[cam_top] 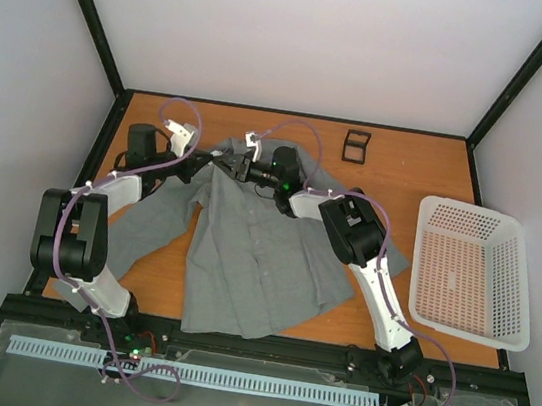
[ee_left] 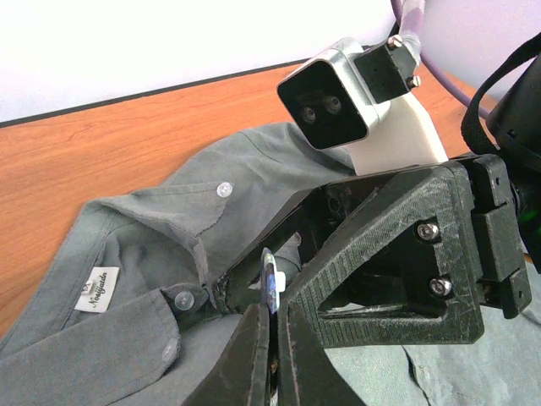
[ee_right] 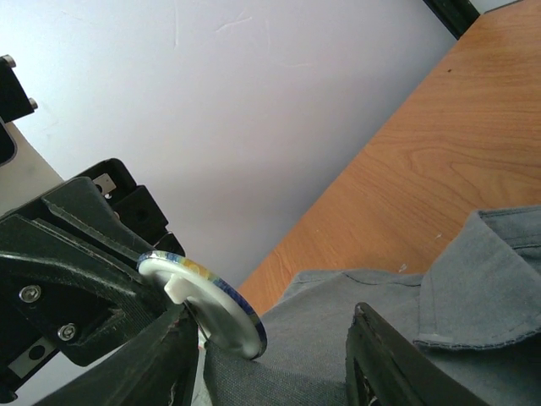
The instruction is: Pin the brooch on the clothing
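The grey shirt point(cam_top: 254, 251) lies spread on the wooden table, collar toward the far side. Both grippers meet at its collar. My left gripper point(cam_top: 210, 162) point(ee_left: 275, 338) is shut on the brooch point(ee_left: 270, 283), which stands edge-on above its fingertips, next to a shirt button point(ee_left: 183, 299). In the right wrist view the brooch point(ee_right: 203, 304) shows its white back and bluish rim, its lower edge touching the shirt point(ee_right: 338, 313). My right gripper point(cam_top: 230, 164) point(ee_right: 272, 326) is open, jaws well apart with shirt fabric between them. One of its fingers point(ee_right: 173, 364) sits right beside the brooch.
A white perforated basket point(cam_top: 473, 272) stands at the right of the table point(cam_top: 407, 172). A small black square holder point(cam_top: 357, 146) sits at the far edge. The shirt's white neck label point(ee_left: 98, 288) lies left of the grippers. Black frame rails border the table.
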Controlling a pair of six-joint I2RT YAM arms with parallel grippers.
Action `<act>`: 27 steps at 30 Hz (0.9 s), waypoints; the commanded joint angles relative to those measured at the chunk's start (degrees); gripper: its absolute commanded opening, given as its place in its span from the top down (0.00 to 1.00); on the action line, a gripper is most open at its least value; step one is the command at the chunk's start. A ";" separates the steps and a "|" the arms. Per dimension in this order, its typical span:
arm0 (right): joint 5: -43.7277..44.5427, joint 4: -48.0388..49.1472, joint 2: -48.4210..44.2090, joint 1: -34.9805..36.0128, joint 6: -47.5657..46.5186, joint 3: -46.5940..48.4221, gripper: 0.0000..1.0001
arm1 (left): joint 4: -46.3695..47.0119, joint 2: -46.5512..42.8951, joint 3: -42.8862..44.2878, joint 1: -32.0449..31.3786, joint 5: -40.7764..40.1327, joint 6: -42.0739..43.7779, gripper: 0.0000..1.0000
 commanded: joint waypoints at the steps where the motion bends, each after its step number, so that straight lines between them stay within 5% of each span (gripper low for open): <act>1: 5.84 -2.45 0.77 -2.41 -1.02 0.21 0.52 | -0.24 -1.92 0.16 -0.69 3.78 0.92 0.99; 27: -0.55 -9.81 -4.96 -2.92 -9.73 -4.03 0.37 | -4.56 3.81 4.61 -0.42 0.94 3.48 0.99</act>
